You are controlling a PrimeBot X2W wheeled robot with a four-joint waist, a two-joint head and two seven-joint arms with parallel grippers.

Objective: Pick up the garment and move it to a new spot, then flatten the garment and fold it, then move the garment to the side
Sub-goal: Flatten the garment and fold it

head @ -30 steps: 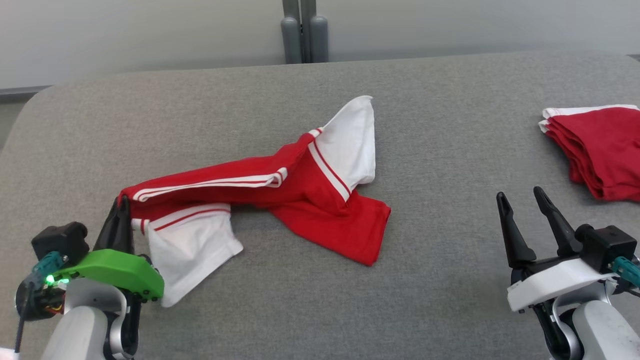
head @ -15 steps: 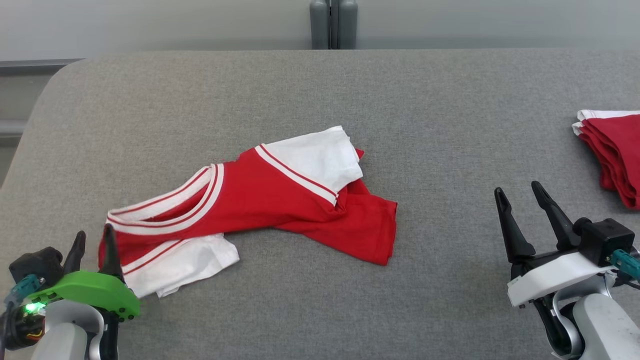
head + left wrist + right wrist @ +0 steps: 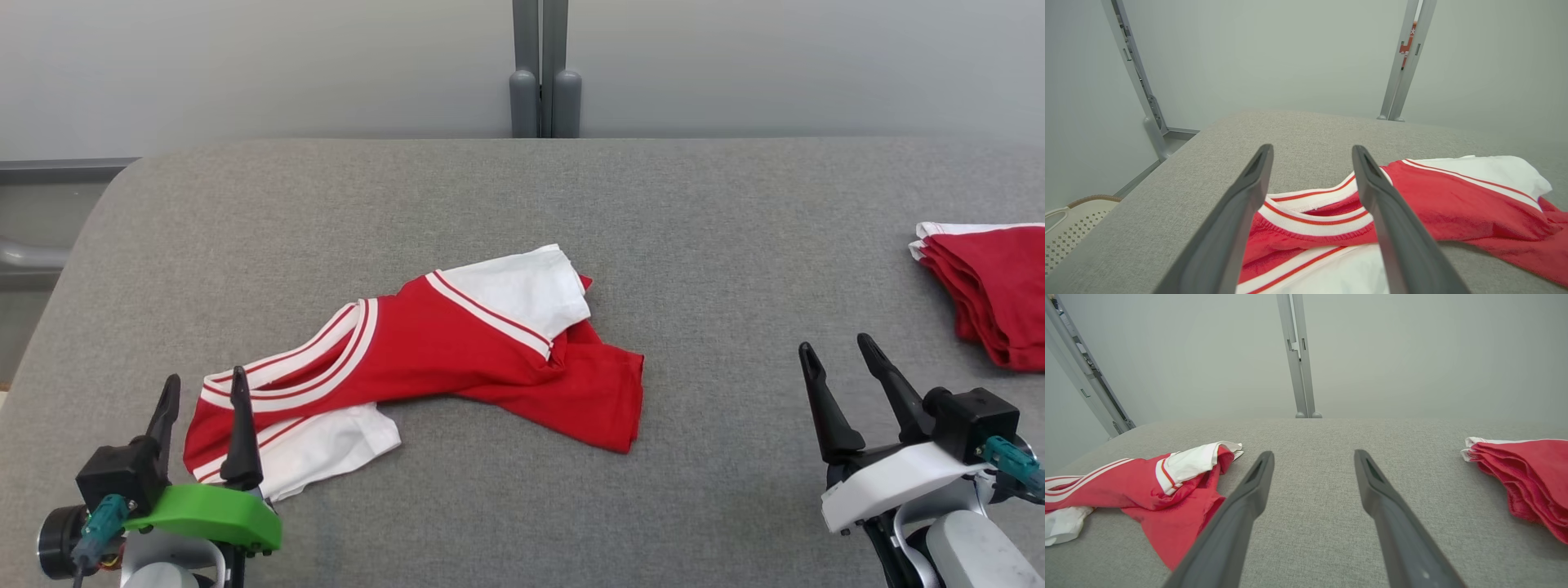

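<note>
Grey fabric-covered table (image 3: 735,229) with two cloth items.
A crumpled red-and-white garment (image 3: 441,351) lies left of centre, one white sleeve toward the near edge; a folded red stack (image 3: 992,294) rests far to the right, well apart.

Pale wall (image 3: 245,65) w/ metal post (image 3: 539,57)

The left gripper (image 3: 204,377) sits low on the robot's left side. Its two long dark fingers (image 3: 242,425) point up and stand wide apart, and they grip nothing. A green cover (image 3: 204,516) sits at its wrist. The right gripper (image 3: 835,343) sits low on the right side. Its two dark fingers lean a little to the left and also stand wide apart, gripping nothing. A white cover (image 3: 890,483) sits at its wrist, with a pale forearm (image 3: 971,555) below it.
</note>
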